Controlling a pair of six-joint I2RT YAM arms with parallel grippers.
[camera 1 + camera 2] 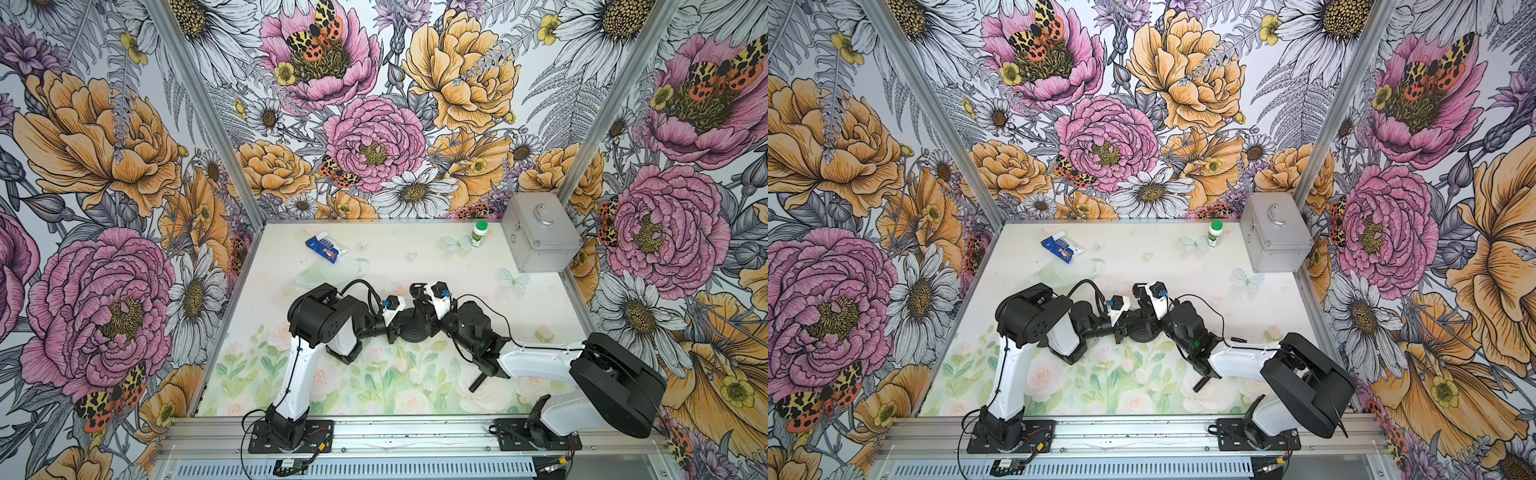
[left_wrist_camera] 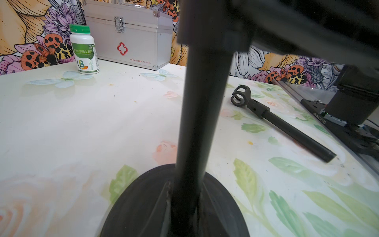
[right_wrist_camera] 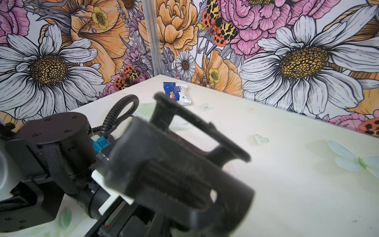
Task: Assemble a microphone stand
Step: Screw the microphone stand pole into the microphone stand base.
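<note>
Two arms meet over the middle of the tabletop, where the microphone stand's round base sits flat. In the left wrist view an upright pole rises from that base. The left pincer reaches in from the left at the base's left edge. It is closed, and the left wrist view shows dark finger edges on either side of the pole's foot, so it appears clamped on the upright pole low down. The right pincer comes in from the right and sits above the base. In the left wrist view a dark blurred block surrounds the pole's top. I cannot tell whether the right pincer's jaws are apart or together, because the right wrist view gives only a blurred black mass in front of the left arm's wrist. The second rod, with the forked microphone clip at one end, lies flat on the tabletop near the right arm. It is well apart from the base, and in both top views only its end pokes out from under that arm. Along the far edge stand a white bottle with a green cap and, just right of it in the far right corner, a silver first-aid case. A blue and white packet lies at the far left.
</note>
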